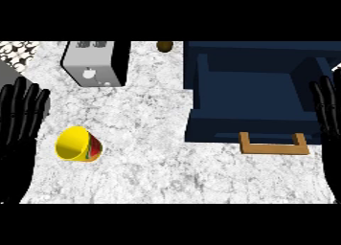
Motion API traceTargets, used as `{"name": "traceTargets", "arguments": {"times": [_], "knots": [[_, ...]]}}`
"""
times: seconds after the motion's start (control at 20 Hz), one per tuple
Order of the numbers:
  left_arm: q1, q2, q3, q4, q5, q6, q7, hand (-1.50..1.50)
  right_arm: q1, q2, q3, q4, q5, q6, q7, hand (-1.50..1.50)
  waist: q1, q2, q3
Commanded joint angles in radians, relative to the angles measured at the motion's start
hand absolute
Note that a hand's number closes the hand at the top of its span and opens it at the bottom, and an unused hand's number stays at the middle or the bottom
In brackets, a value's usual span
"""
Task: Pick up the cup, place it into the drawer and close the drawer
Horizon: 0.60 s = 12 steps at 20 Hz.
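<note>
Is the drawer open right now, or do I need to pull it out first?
Open. The dark blue drawer is pulled out toward the robot, its inside showing from above, nothing visible in it, with the wooden handle at its front.

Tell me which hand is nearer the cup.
Left. The left hand rests open just left of the cup, which stands upright on the counter. The right hand is far across, to the right of the open drawer.

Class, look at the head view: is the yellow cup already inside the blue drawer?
No, the cup stands on the counter, apart from the open drawer.
</note>
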Motion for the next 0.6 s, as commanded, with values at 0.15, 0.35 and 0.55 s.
{"name": "traceTargets", "arguments": {"times": [0.15, 0.35, 0.55], "knots": [[0.105, 0.045, 0.051, -0.006, 0.157, -0.157, -0.093, -1.50, 0.006, 0.040, 0.031, -0.003, 0.028, -0.029, 0.020, -1.50, -0.009, -0.029, 0.024], [0.149, -0.021, 0.019, 0.001, 0.292, -0.146, 0.030, -1.50, 0.056, -0.028, 0.013, 0.040, 0.012, 0.047, 0.033, -1.50, -0.009, -0.027, 0.024], [0.172, 0.008, 0.088, -0.014, 0.389, -0.177, 0.083, -1.50, 0.029, -0.024, -0.025, 0.062, -0.011, 0.048, 0.028, -1.50, -0.011, -0.028, 0.025]]}}
